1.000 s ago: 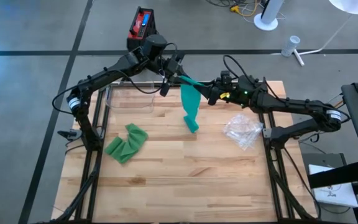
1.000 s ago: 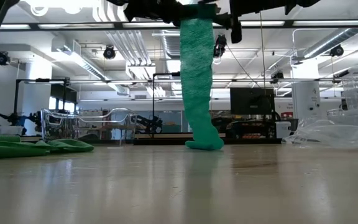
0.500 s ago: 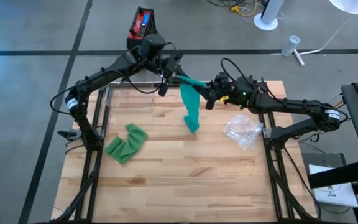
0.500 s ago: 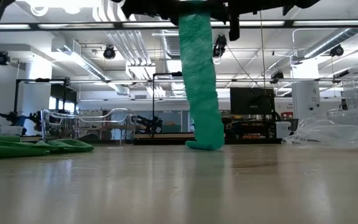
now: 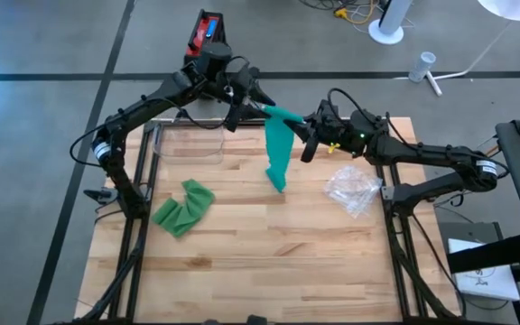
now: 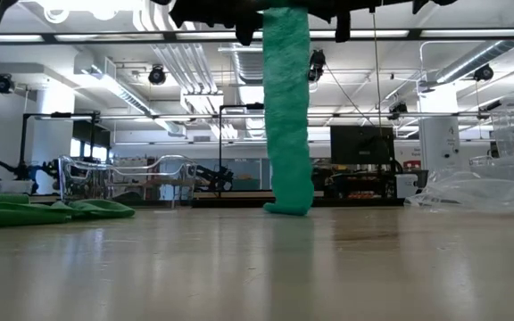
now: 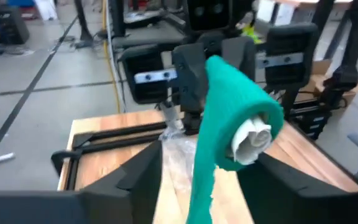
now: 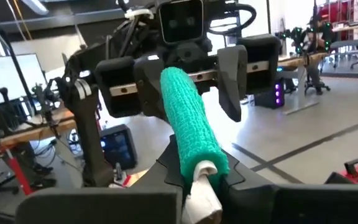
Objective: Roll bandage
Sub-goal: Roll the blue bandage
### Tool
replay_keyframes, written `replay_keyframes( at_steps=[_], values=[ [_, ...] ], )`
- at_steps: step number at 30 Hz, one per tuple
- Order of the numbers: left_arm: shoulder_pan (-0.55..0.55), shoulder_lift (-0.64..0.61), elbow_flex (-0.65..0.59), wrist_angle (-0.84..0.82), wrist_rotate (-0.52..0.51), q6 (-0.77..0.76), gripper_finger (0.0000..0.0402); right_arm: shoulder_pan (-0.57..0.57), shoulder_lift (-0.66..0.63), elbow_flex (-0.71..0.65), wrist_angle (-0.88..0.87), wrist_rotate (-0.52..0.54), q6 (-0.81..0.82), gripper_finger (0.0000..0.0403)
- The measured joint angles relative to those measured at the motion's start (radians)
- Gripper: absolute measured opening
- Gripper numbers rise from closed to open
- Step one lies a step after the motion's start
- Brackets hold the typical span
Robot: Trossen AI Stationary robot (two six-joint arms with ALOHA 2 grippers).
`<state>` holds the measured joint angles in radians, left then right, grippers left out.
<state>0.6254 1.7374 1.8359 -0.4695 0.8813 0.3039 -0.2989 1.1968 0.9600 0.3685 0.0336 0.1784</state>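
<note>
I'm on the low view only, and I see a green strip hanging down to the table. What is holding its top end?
Observer: The right gripper is shut on the bandage roll, pinching the white core at one end.
Operator: And the left arm?
Observer: The left gripper faces it from the other end, with its fingers open on either side of the roll, not gripping it.
</note>
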Motion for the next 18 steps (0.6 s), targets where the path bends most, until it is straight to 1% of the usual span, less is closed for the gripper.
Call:
replay_keyframes(
  at_steps=[3,5,6,8,10,15,16,18],
  values=[
    [0.001,0.000,0.000,0.022,0.053,-0.027,0.0223,0.000,-0.006,0.000,-0.039,-0.001,-0.030,0.0019],
    [-0.001,0.001,0.000,0.031,0.070,-0.065,0.0222,0.001,-0.008,0.000,-0.059,-0.005,-0.042,0.0020],
    [-0.001,0.002,0.000,0.035,0.071,-0.084,0.0215,0.001,-0.011,0.000,-0.070,-0.005,-0.048,0.0020],
    [-0.001,0.003,0.000,0.036,0.072,-0.112,0.0189,0.002,-0.014,0.000,-0.070,-0.004,-0.067,0.0020],
    [-0.001,0.003,0.000,0.036,0.075,-0.134,0.0152,0.005,-0.023,0.000,-0.076,-0.003,-0.084,0.0021],
    [-0.003,0.004,0.000,0.056,0.082,-0.155,0.0035,0.026,-0.048,0.000,-0.097,0.001,-0.142,0.0021],
    [-0.004,0.005,0.000,0.067,0.083,-0.163,0.0020,0.033,-0.052,0.000,-0.103,0.002,-0.154,0.0021],
    [-0.004,0.005,0.000,0.086,0.085,-0.185,0.0017,0.046,-0.059,0.000,-0.108,0.009,-0.170,0.0022]
  ],
)
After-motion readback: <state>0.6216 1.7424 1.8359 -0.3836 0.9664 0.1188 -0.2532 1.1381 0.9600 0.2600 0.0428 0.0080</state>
